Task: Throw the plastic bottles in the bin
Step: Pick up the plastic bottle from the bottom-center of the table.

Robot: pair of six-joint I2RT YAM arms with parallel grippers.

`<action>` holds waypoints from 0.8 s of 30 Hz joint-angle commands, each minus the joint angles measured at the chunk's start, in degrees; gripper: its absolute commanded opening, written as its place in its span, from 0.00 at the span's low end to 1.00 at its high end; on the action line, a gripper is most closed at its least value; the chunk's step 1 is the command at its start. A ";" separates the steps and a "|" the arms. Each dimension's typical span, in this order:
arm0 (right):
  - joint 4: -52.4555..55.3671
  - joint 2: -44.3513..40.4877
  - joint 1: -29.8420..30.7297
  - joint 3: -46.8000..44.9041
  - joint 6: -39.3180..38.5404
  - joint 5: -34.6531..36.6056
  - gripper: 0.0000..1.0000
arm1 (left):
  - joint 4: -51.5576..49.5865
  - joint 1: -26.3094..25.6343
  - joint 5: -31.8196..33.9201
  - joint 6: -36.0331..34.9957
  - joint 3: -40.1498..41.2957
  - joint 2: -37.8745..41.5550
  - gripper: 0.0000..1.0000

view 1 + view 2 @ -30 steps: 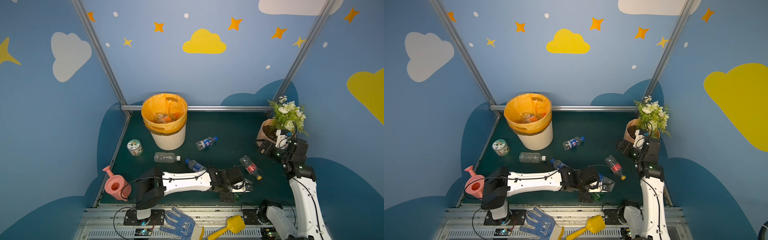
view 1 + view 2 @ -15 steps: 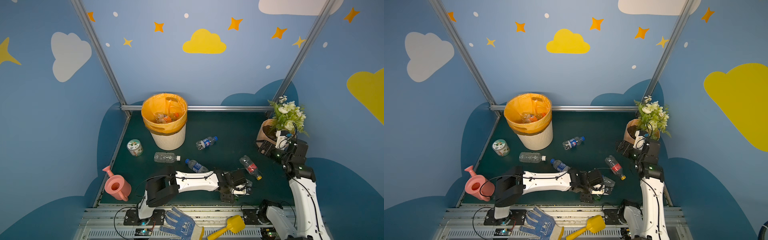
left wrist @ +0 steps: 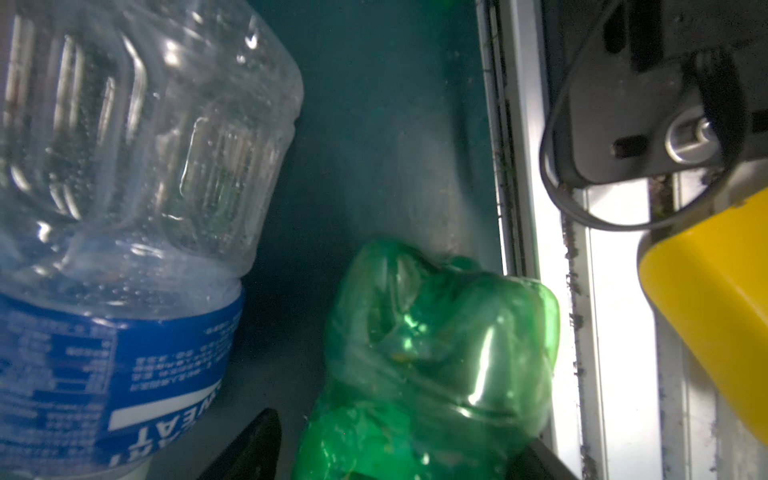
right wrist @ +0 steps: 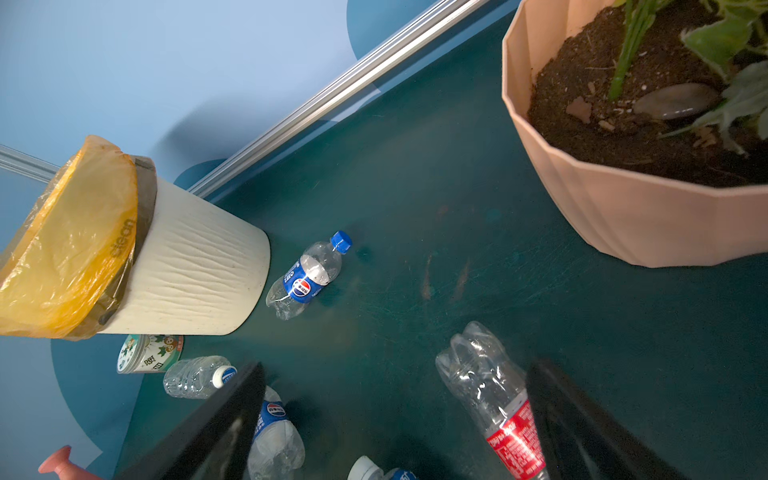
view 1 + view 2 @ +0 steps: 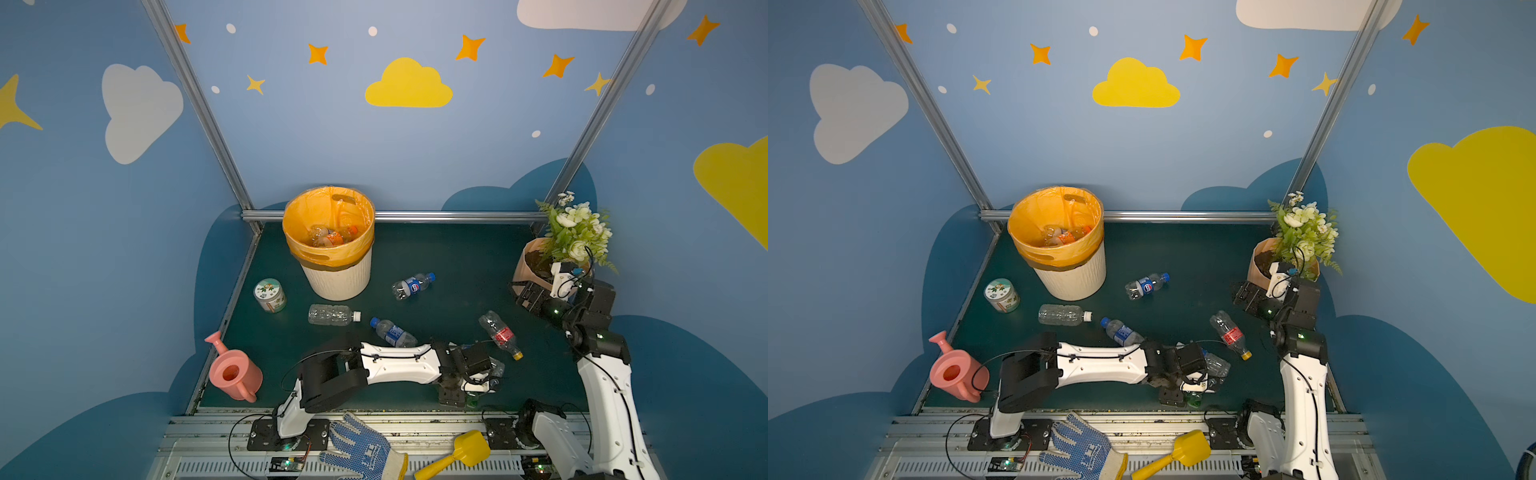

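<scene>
Everywhere the walls (image 5: 374,158) are sky blue, painted with white and yellow clouds and orange stars, and aluminium posts (image 5: 199,108) climb the corners. The floor is a dark green mat (image 5: 449,257), dusty and scratched, with a few rusty streaks (image 4: 426,278) just beyond the right gripper's fingertips.

The left gripper (image 3: 399,436) lies low at the mat's near edge with its fingers part-way apart. A crumpled green bottle (image 3: 436,353) lies between them. A sliver of mat shows between one finger (image 3: 257,444) and the bottle, and I cannot tell whether the other finger touches it. Just outside the first finger lies a clear blue-labelled bottle (image 3: 124,208). Outside the other finger runs the bright metal edge rail (image 3: 536,187), with grit in its groove, and past it sits a yellow scoop (image 3: 706,299).

The right gripper (image 4: 392,370) hovers above the mat with its fingers spread wide, holding nothing. In the right wrist view a red-labelled bottle (image 4: 494,399) lies on the mat between them. Beyond the fingertips lies a Pepsi bottle (image 4: 309,276). Outside one finger stands a peach flower pot (image 4: 623,216) full of soil. Outside the other finger lie a white-capped bottle (image 4: 195,376) and another blue-labelled one (image 4: 274,436).

The bin (image 5: 338,282) stands upright at the back of the mat, well beyond both pairs of fingers. Its orange liner is folded over the rim and several bottles (image 5: 332,237) lie inside.
</scene>
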State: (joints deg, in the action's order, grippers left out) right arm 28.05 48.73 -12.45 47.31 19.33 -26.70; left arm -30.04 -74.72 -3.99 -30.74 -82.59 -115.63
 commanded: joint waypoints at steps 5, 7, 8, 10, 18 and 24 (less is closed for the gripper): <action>-1.32 -0.65 -0.54 -0.62 0.36 -1.16 0.96 | 1.75 1.14 -0.57 3.12 2.47 2.50 0.70; -1.33 -0.76 -0.64 -0.59 0.35 -1.29 0.96 | 3.16 1.82 -1.16 4.75 3.39 4.53 0.66; -1.37 -0.80 -0.83 -0.57 0.42 -1.34 0.96 | 4.17 2.18 -1.50 5.59 4.14 5.90 0.65; -1.44 -0.78 -0.91 -0.47 0.42 -1.59 0.96 | 6.30 2.82 -1.72 7.11 5.81 8.73 0.64; -2.17 -0.98 -1.00 -0.83 1.43 -2.07 0.96 | 13.88 4.40 0.58 12.22 11.82 20.32 0.57; -2.71 -1.09 -1.05 -0.92 1.94 -2.32 0.95 | 19.45 5.44 10.11 14.14 15.86 32.50 0.53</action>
State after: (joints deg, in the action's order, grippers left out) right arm 26.79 48.49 -13.30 46.87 20.80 -28.21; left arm -14.98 -69.93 0.43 -18.52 -67.53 -88.16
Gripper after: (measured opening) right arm 0.955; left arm 0.573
